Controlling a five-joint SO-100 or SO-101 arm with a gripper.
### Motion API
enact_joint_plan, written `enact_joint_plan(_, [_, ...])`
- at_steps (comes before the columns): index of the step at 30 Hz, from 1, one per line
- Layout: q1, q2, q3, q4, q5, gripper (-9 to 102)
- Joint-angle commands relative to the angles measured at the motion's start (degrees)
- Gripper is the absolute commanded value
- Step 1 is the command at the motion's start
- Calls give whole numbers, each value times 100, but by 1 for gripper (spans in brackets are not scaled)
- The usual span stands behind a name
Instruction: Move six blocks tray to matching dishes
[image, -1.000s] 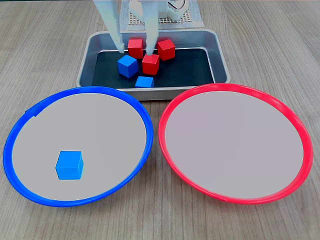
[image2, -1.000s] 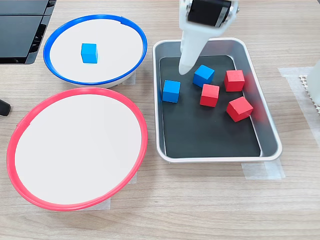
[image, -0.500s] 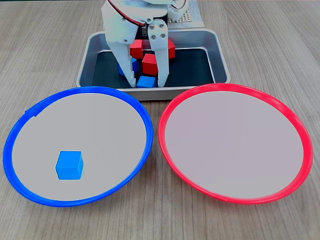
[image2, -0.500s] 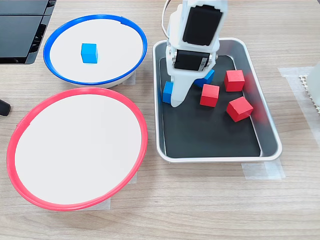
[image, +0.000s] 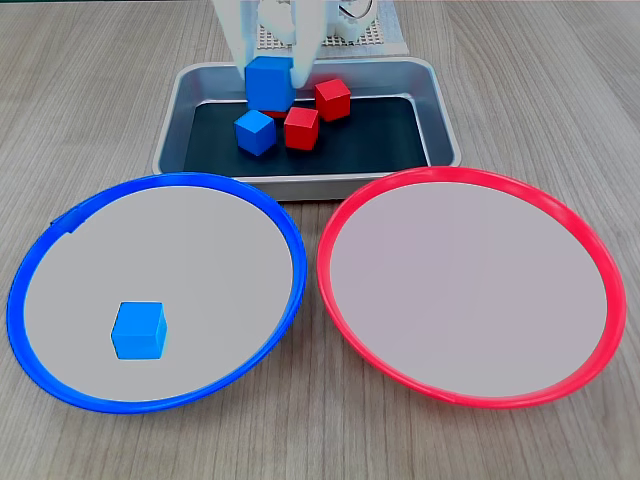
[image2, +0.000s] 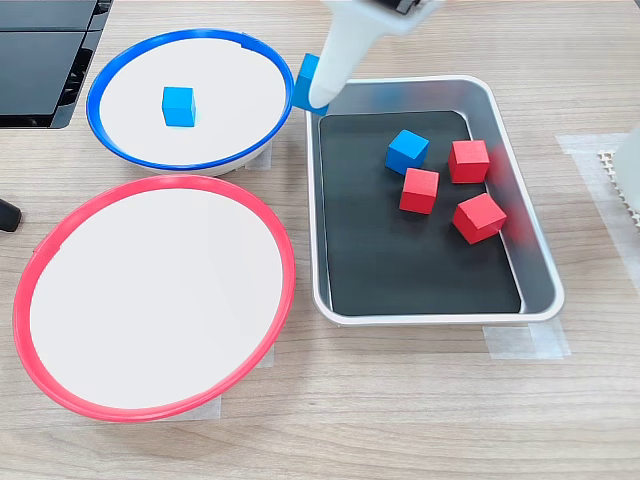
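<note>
My gripper (image: 271, 78) is shut on a blue block (image: 270, 84) and holds it lifted above the tray's (image: 441, 118) back left part. In another fixed view the gripper (image2: 316, 92) hangs over the gap between the tray (image2: 538, 262) and the blue-rimmed dish (image2: 190, 33), and its white finger hides part of the held block (image2: 304, 76). One blue block (image: 255, 132) and three red blocks (image2: 468, 160) (image2: 419, 190) (image2: 479, 217) lie in the tray. A blue block (image: 138, 330) sits in the blue-rimmed dish (image: 160, 180). The red-rimmed dish (image: 470, 172) is empty.
A white mesh mat (image: 345, 40) lies behind the tray at the arm's base. A black flat object (image2: 40, 50) sits at the table's upper left corner in a fixed view. Strips of tape (image2: 525, 342) hold the tray to the wooden table.
The gripper dropped over the front blue block in the tray, shut on it and lifted it up toward the blue-rimmed dish. The other blocks stayed in place.
</note>
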Motion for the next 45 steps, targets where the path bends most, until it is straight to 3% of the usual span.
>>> enact_joint_plan(1, [211,-246,-105,-1512,62,1])
enact_joint_plan(6, [439,-1134,-519,-1986,-88,20])
enact_joint_plan(11, [519,-1063,-562,-1819,-141,20])
enact_joint_plan(12, [527,-879,-466,-1600,-211,18])
enact_joint_plan(14, [510,-483,-211,-1143,-360,3])
enact_joint_plan(17, [431,308,431,-62,-932,0])
enact_joint_plan(20, [211,1151,1626,334,-1591,0])
enact_joint_plan(25, [26,1617,2575,492,-1028,11])
enact_joint_plan(32, [-149,1591,3032,360,167,15])
enact_joint_plan(45, [35,1020,3349,-773,-141,17])
